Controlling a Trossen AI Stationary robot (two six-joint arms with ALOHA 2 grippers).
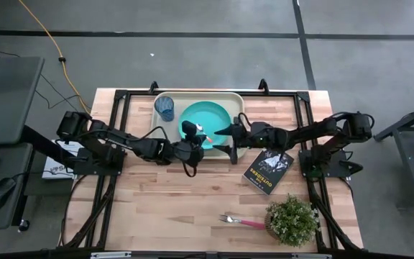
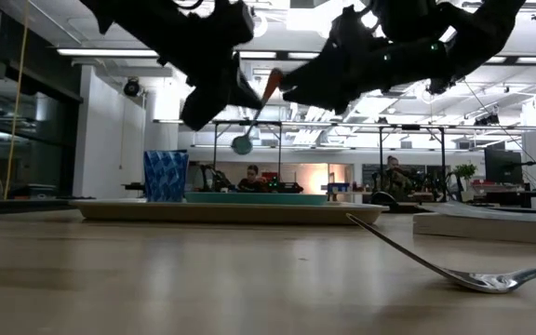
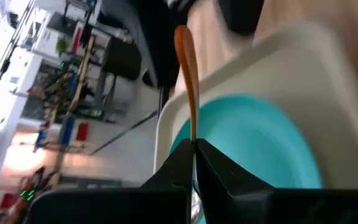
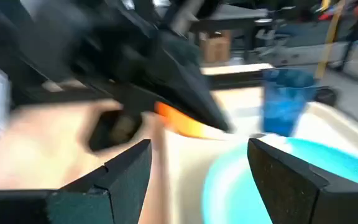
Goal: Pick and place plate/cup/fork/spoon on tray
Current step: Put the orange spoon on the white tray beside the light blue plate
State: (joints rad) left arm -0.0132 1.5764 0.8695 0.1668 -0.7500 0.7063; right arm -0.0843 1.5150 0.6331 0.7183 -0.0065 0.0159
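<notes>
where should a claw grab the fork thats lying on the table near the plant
Probably the pinkish-red handle of the fork, from straight above. It lies flat on bare wood, tines pointing away from the plant; the handle end sits close to the plant's leaves, so take the handle mid-length, fingers across it.

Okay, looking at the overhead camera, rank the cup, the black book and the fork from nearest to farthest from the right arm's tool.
1. The black book, on the table just beside the right tool, off the tray's corner.
2. The cup, standing in the tray's far left corner, across the plate.
3. The fork, lying on the table near the front edge, next to the potted plant.
</notes>
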